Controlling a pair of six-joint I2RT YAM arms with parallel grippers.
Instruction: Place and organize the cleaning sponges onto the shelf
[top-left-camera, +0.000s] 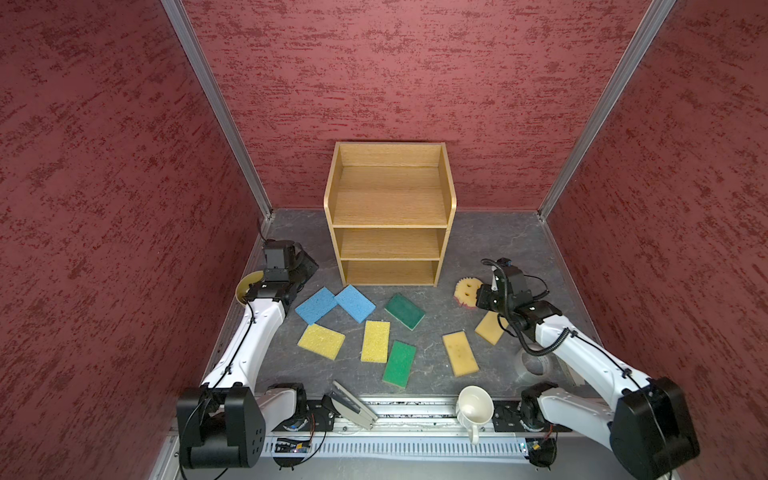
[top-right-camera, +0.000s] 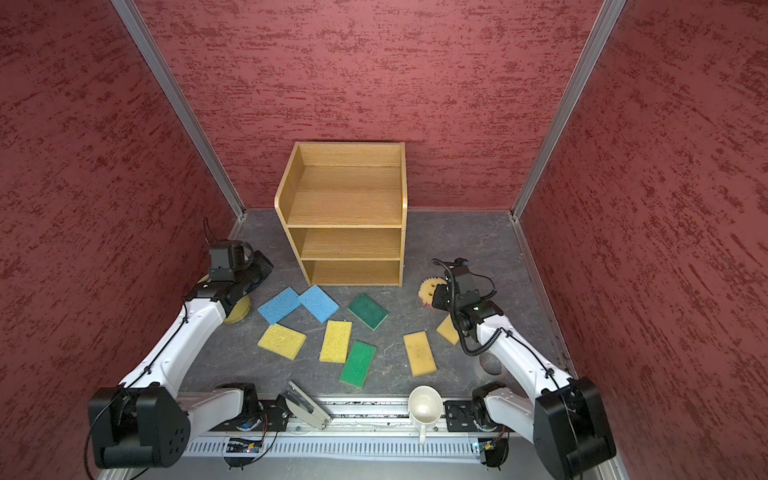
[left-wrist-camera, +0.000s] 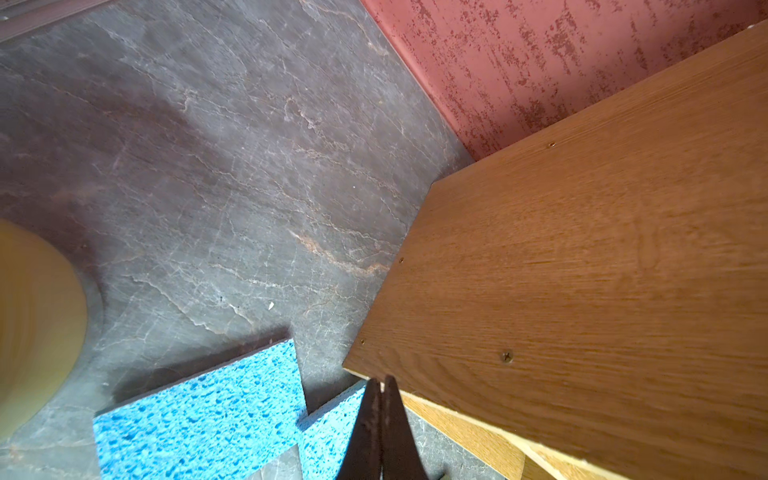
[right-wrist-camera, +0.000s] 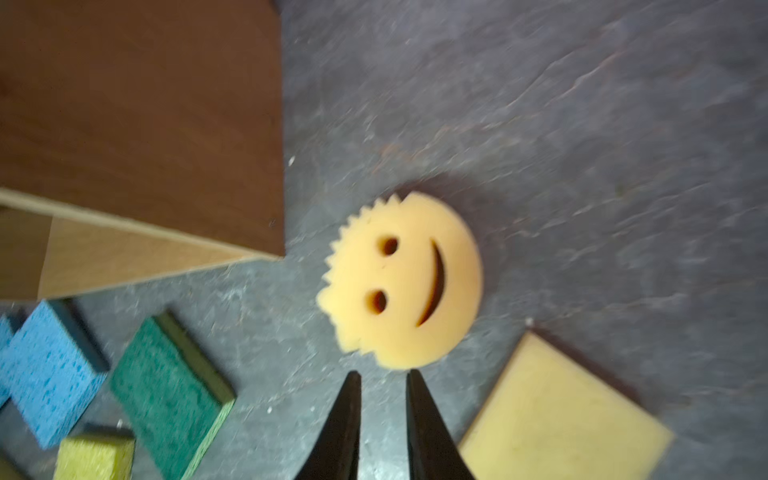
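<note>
In both top views the shelf (top-left-camera: 388, 199) stands empty at the back of the counter (top-left-camera: 478, 241). All nine sponges (top-left-camera: 376, 340) lie flat in front of it, so sorting has apparently not begun.

In the left wrist view, the left end effector (left-wrist-camera: 382, 380) is pinched fully closed on nothing, over the blue sponges (left-wrist-camera: 199, 424) beside the shelf's side.

In the right wrist view, the right end effector (right-wrist-camera: 382, 374) shows a narrow, empty gap aimed at the smiley (right-wrist-camera: 403, 282). The smiley lies between the shelf and a tan sponge (right-wrist-camera: 561, 411).
</note>
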